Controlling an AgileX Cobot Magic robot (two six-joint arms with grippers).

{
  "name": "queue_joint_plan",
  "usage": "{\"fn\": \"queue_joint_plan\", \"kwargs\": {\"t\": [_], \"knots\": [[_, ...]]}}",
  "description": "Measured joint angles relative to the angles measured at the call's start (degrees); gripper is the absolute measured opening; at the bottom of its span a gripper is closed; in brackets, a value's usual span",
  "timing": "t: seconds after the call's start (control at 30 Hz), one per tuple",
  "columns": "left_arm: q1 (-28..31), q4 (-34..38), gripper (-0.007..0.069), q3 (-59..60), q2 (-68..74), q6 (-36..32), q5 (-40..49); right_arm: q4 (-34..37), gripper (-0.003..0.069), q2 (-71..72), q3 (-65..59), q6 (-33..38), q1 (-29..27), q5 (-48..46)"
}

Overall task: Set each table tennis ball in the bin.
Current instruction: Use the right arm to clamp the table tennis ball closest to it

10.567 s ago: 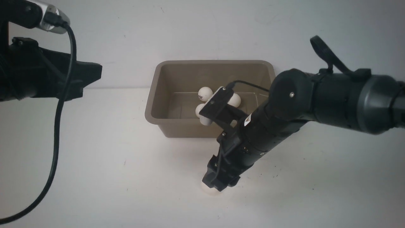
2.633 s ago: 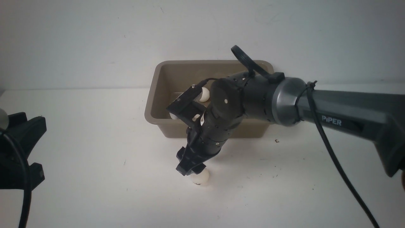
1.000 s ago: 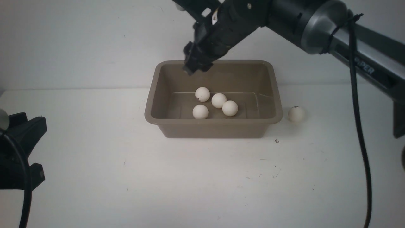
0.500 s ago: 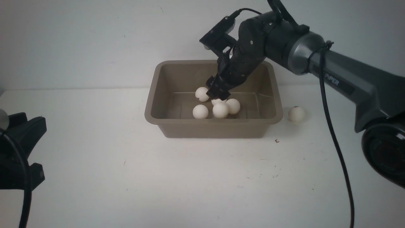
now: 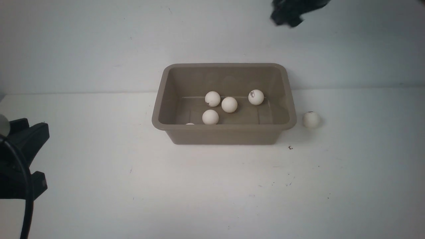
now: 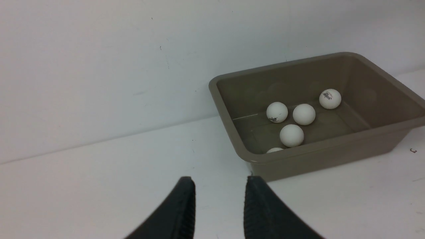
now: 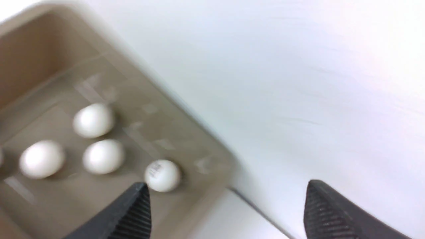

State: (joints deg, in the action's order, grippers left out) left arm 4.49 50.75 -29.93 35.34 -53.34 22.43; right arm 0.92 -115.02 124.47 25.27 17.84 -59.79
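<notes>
The taupe bin (image 5: 225, 127) stands mid-table with several white table tennis balls in it, among them one with a dark logo (image 5: 256, 97) at the back right and one half hidden behind the front rim (image 5: 189, 123). Another ball (image 5: 311, 119) lies on the table just right of the bin. My right gripper (image 7: 227, 186) is open and empty, high above the bin's right end (image 7: 212, 159); in the front view it is a dark blur (image 5: 289, 12) at the top. My left gripper (image 6: 220, 181) is mostly closed and empty, high over the table, left of the bin (image 6: 325, 151).
My left arm (image 5: 20, 149) and its cable sit at the far left edge of the front view. A pale wall rises right behind the bin. A small dark speck (image 5: 290, 147) lies on the table near the bin's front right corner.
My right gripper has opened wide and risen out of the bin, up and to the right. The balls inside have scattered, one to the back right, one to the front left. The left arm is still.
</notes>
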Motion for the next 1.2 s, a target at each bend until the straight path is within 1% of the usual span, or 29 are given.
{"fn": "queue_joint_plan", "kwargs": {"t": [0.07, 0.13, 0.27, 0.33, 0.53, 0.7, 0.83, 1.2], "knots": [[0.0, 0.0, 0.0195, 0.0, 0.0, 0.0, 0.43, 4.86, 0.0558, 1.58, 0.13, 0.44, -5.99, -0.88], [0.0, 0.0, 0.0195, 0.0, 0.0, 0.0, 1.27, 9.03, 0.0558, 1.74, -0.59, 1.13, -10.25, -1.32], [0.0, 0.0, 0.0195, 0.0, 0.0, 0.0, 1.73, 13.27, 0.0558, 0.87, -4.7, 2.34, -14.76, -1.03], [0.0, 0.0, 0.0195, 0.0, 0.0, 0.0, 1.73, 13.93, 0.0558, -0.2, -7.27, 3.19, -15.53, -0.8], [0.0, 0.0, 0.0195, 0.0, 0.0, -0.01, 1.73, 14.68, 0.0558, -5.61, -9.67, 5.82, -15.7, -1.05], [0.0, 0.0, 0.0195, 0.0, 0.0, -0.01, 1.73, 14.6, 0.0558, -9.89, -9.91, 5.17, -15.7, -2.01], [0.0, 0.0, 0.0195, 0.0, 0.0, -0.26, 1.73, 15.88, 0.0558, -13.36, -9.96, 4.73, -15.63, -2.77], [0.0, 0.0, 0.0195, 0.0, 0.0, -0.45, 1.73, 15.76, 0.0558, -15.46, -9.96, 4.57, -12.31, -3.72]]}}
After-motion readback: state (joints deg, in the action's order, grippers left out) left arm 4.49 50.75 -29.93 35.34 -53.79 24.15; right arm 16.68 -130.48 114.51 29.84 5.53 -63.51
